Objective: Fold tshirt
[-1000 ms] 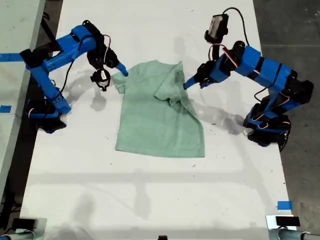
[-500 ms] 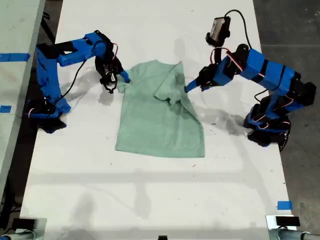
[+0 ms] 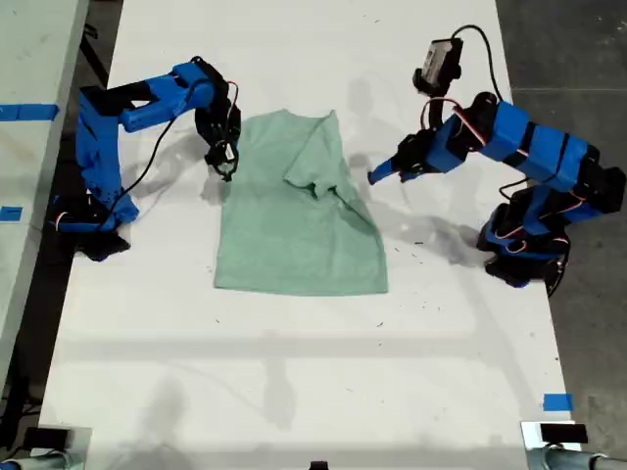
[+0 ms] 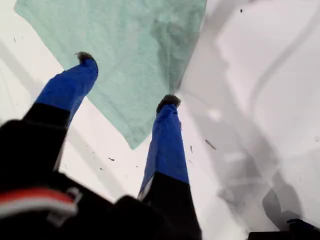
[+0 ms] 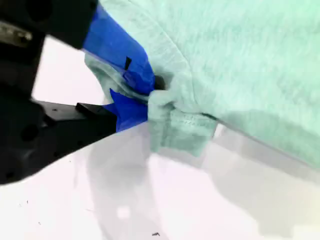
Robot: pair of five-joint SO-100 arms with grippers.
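At the exterior view's left, my second pincer (image 3: 223, 157) presses against the sleeve edge of the tshirt (image 3: 299, 211), though from up there the arm hides how the jaws stand. The second wrist view settles it: my second pincer (image 5: 150, 97) is clenched on a bunched fold of the sleeve hem, the cloth puckered between the blue jaws. The tshirt lies mid-desk (image 3: 294, 392), its right side folded over toward the middle. At the exterior view's right, my first pincer (image 3: 377, 174) hangs just beside the shirt, apart from it. The first wrist view shows what the overhead cannot: my first pincer (image 4: 125, 80) is spread wide with nothing between the jaws, seemingly above the cloth, the tshirt (image 4: 130, 45) beyond the tips.
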